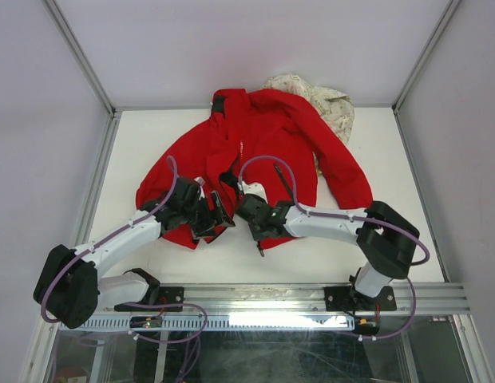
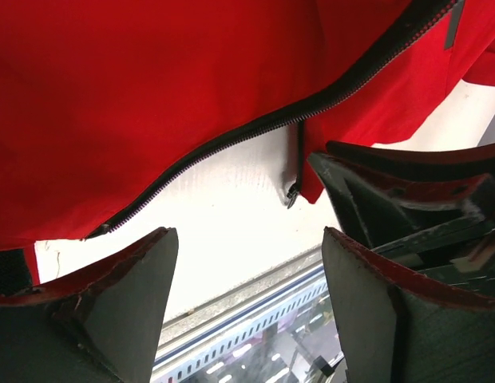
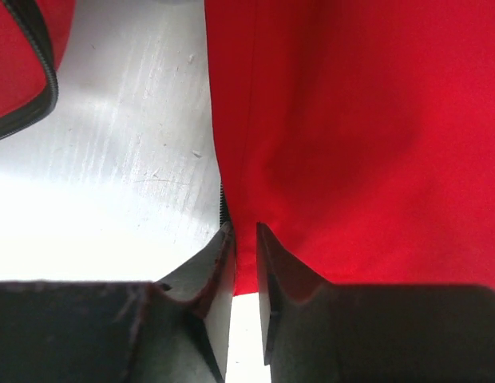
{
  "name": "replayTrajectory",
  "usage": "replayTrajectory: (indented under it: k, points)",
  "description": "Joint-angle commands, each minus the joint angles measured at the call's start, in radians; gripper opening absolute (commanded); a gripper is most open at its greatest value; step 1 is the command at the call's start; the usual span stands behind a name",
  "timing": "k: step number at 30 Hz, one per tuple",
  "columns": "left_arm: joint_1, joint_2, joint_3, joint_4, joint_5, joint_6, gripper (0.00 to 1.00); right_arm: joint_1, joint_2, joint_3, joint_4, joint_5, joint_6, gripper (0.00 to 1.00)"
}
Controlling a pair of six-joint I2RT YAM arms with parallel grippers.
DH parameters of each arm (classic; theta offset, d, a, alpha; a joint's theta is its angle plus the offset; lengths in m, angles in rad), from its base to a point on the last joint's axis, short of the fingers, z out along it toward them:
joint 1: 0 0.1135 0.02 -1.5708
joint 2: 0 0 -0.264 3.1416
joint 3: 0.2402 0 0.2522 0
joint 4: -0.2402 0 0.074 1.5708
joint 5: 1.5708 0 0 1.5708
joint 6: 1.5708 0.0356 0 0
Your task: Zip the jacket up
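- The jacket (image 1: 271,136) lies spread on the white bench (image 1: 136,136), collar toward the far side and hem toward the arms.
- Its front is not closed at the bottom: near the hem the two front edges stand apart and bare bench shows between them.
- A floral garment (image 1: 331,104) sticks out from under the jacket's far right shoulder.
- Both arms reach in to the hem at the middle of the jacket, and the two tools are close together.
- The left tool (image 1: 215,215) sits at the near hem, just left of the opening.
- In the left wrist view, the left tool (image 2: 246,239) has its fingers (image 2: 128,303) wide apart with only bench (image 2: 231,199) between them; it grips nothing.
- Just past those fingertips, the jacket (image 2: 152,80) shows a dark zipper (image 2: 231,140) running slantwise along the red edge.
- A second short zipper strip hangs down beside a red corner, and its end touches the bench.
- The right tool (image 1: 231,180) sits a little farther in, on the front edge right of the opening.
- In the right wrist view, the right tool (image 3: 242,231) is almost closed, with only a thin slit between the fingers (image 3: 279,279).
- The jacket (image 3: 351,120) narrows into that slit, so the tool pinches the jacket's front edge.
- To the left of that edge is bare bench (image 3: 136,159), and a curved length of zipper (image 3: 40,88) borders more red cloth in the top left corner.
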State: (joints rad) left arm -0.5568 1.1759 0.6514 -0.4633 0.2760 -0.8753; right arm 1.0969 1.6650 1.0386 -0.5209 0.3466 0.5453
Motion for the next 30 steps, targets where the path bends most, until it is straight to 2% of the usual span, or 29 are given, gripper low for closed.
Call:
replayTrajectory:
  k: [1, 8, 17, 24, 30]
  points:
    - [-0.015, -0.011, 0.004, 0.052, 0.045, -0.011, 0.74, -0.044, -0.097, -0.033, 0.072, -0.071, -0.013, 0.16]
    - [-0.041, 0.023, 0.017, 0.089, 0.062, -0.025, 0.73, -0.108, -0.111, -0.106, 0.150, -0.170, -0.028, 0.00]
    - [-0.094, 0.126, 0.053, 0.169, 0.070, -0.068, 0.68, -0.227, -0.169, -0.289, 0.398, -0.412, -0.008, 0.00]
    - [-0.151, 0.260, 0.107, 0.266, 0.075, -0.110, 0.60, -0.343, -0.263, -0.491, 0.634, -0.596, 0.131, 0.00]
    - [-0.187, 0.389, 0.148, 0.341, 0.083, -0.148, 0.53, -0.426, -0.283, -0.606, 0.767, -0.658, 0.244, 0.00]
